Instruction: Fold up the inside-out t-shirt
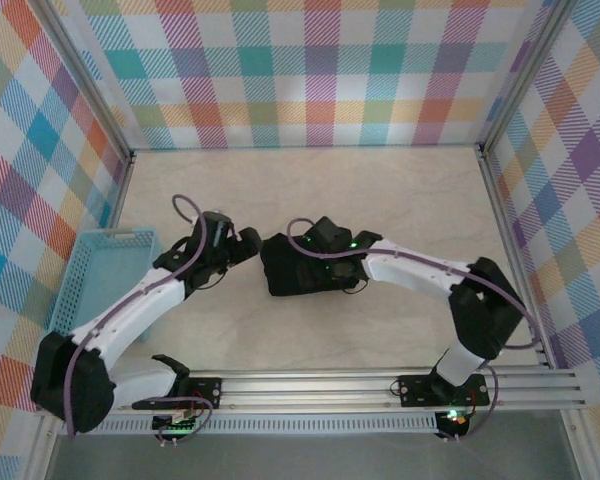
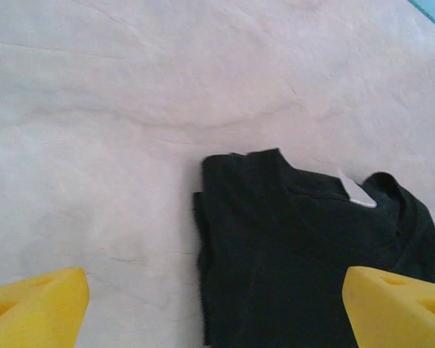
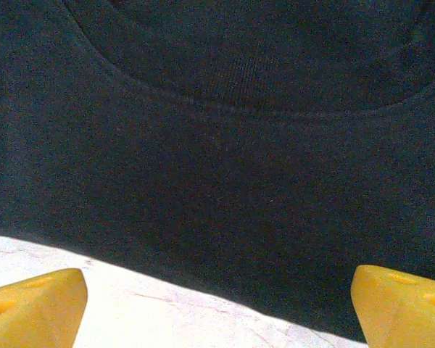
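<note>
A: From above, where is the t-shirt (image 1: pixel 283 277)?

B: It lies as a small dark rectangle near the middle of the tabletop (image 1: pixel 400 190). The left hand (image 1: pixel 248 243) is just beside it, at about 10 o'clock. The right hand (image 1: pixel 315 262) is over its 2 o'clock part. A blue basket (image 1: pixel 110 265) stands at 9 o'clock, well apart from the shirt.

A: What does the left wrist view give?

B: The shirt sits at 4 to 5 o'clock, with a white label (image 2: pixel 357 192) near the collar. The yellow fingertips (image 2: pixel 36 301) stand wide apart at 7 and 5 o'clock. Between them is bare tabletop and the shirt's edge. This hand is open and holds nothing.

A: And the right wrist view?

B: Black cloth fills it, with the collar seam curving at 12 o'clock and a strip of tabletop at 6 to 7 o'clock. Its fingertips (image 3: pixel 399 301) are also spread wide, low over the shirt's near edge, with no cloth pinched. It is open too. I cannot tell if it touches the fabric.

A: So how should this step be done well?

B: I judge the fold is nearly finished. If one more fold is needed, take an edge through all its layers and lay it flat over the rest. If not, lift both hands straight up, so that no finger drags the layers apart
</note>
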